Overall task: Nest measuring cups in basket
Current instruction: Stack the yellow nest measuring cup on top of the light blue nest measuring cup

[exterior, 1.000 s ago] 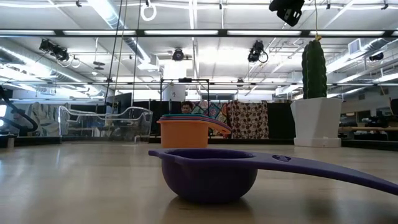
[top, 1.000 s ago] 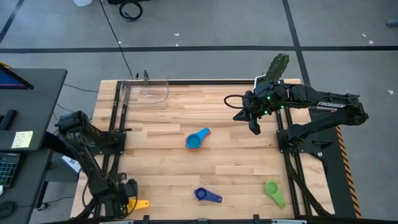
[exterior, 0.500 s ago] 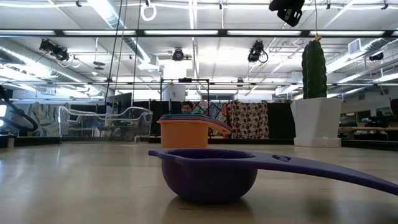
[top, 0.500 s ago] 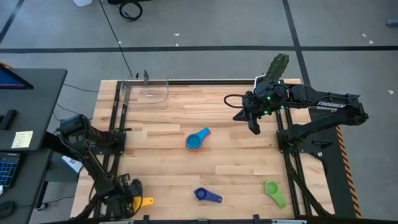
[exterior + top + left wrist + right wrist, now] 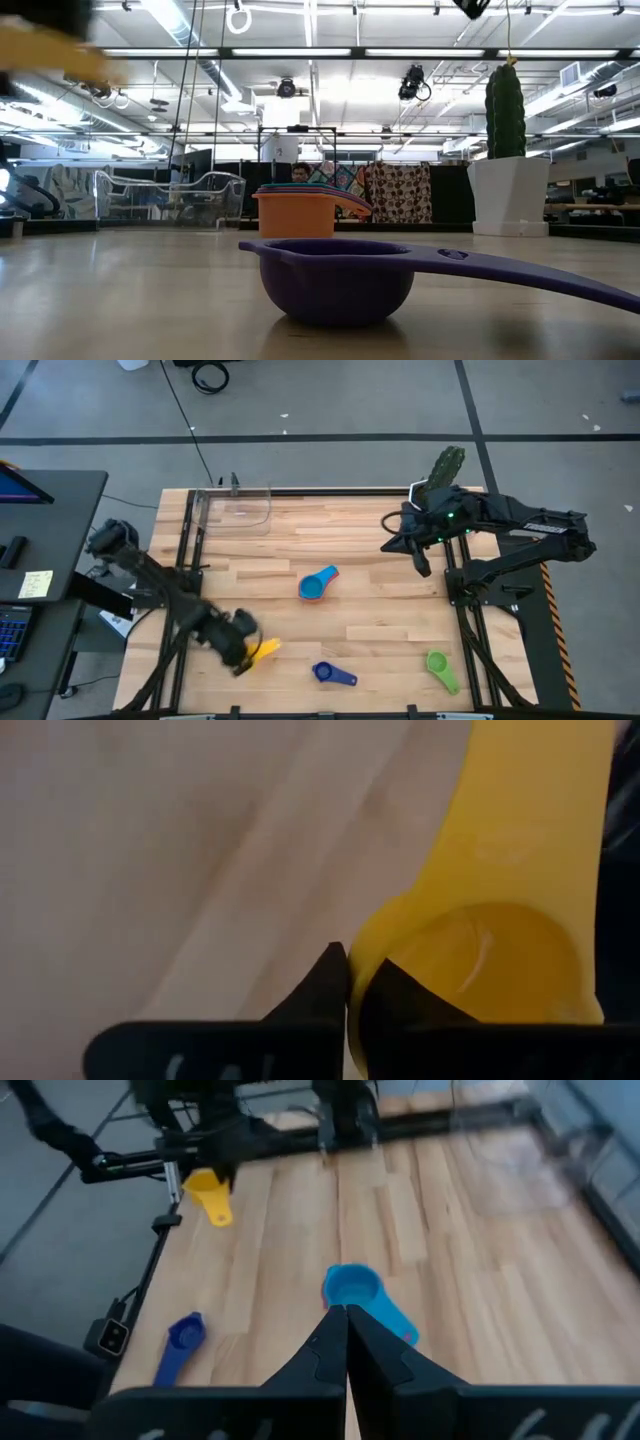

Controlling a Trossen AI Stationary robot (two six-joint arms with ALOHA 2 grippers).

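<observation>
From above we see the wooden counter (image 5: pixel 380 610) with the left pincer (image 5: pixel 243 651) over its near-left part, closed on the yellow cup (image 5: pixel 264 649), whose handle sticks out toward the middle. The right pincer (image 5: pixel 418 563) hangs over the far-right part, just beside the cactus pot (image 5: pixel 440 478), closed and holding nothing. The clear basket (image 5: pixel 238 510) sits at the far-left corner. Near the middle lies a nested stack (image 5: pixel 316 585) with a light blue cup on top and an orange handle showing; we cannot tell how many cups it holds. The dark blue cup (image 5: pixel 331 674) lies near the front edge, and the green cup (image 5: pixel 439 668) at the near-right, well apart from it. From counter height we see the dark blue cup (image 5: pixel 340 283) close up, its long handle running to the right, with the stack's orange cup (image 5: pixel 295 213) behind it, the basket (image 5: pixel 170 198) far left and the cactus in its white pot (image 5: pixel 508 190) on the right; the yellow cup (image 5: pixel 60 55) is a blur held high at the left. In the left wrist view, the fingers (image 5: pixel 310 1005) meet on the rim of the yellow cup (image 5: pixel 495 920), above the counter boards. In the right wrist view, the fingers (image 5: pixel 330 1350) are pressed together, and past them lie the stack (image 5: pixel 360 1295), the dark blue cup (image 5: pixel 180 1342) and the yellow cup (image 5: pixel 208 1192) in the other arm's pincer. We find no readable writing in any view.
</observation>
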